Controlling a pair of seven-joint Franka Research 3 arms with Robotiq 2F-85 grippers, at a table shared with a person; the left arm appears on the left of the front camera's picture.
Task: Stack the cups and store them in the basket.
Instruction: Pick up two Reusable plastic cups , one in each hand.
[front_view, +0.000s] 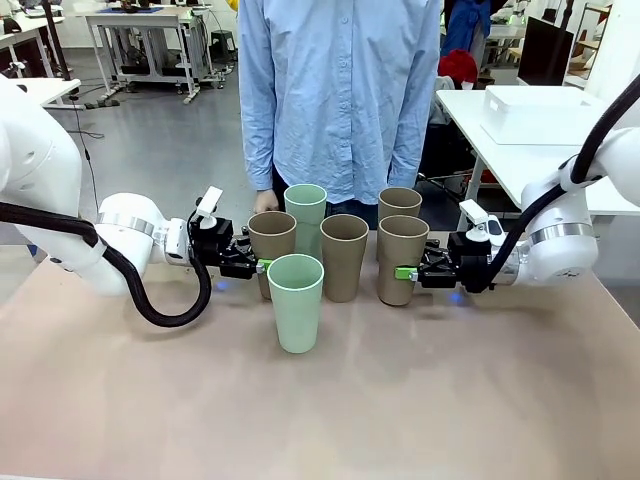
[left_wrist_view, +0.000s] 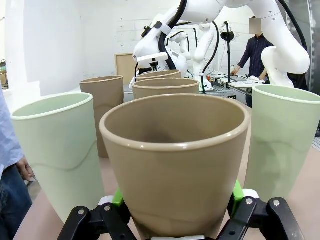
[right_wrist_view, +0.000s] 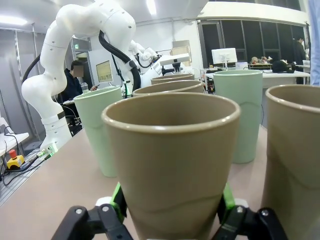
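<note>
Front view: left hand (front_view: 263, 267) clasps matte tapered cup (front_view: 272, 238).

Bright, even light from ceiling strips (right_wrist_view: 150, 6) glaring white above the jaws. Faint, soft shadows on the table (front_view: 450, 400). Wrist views bulge at the edges; the tan cup (left_wrist_view: 175, 160) between the jaws is sharp, the far background softer.
</note>
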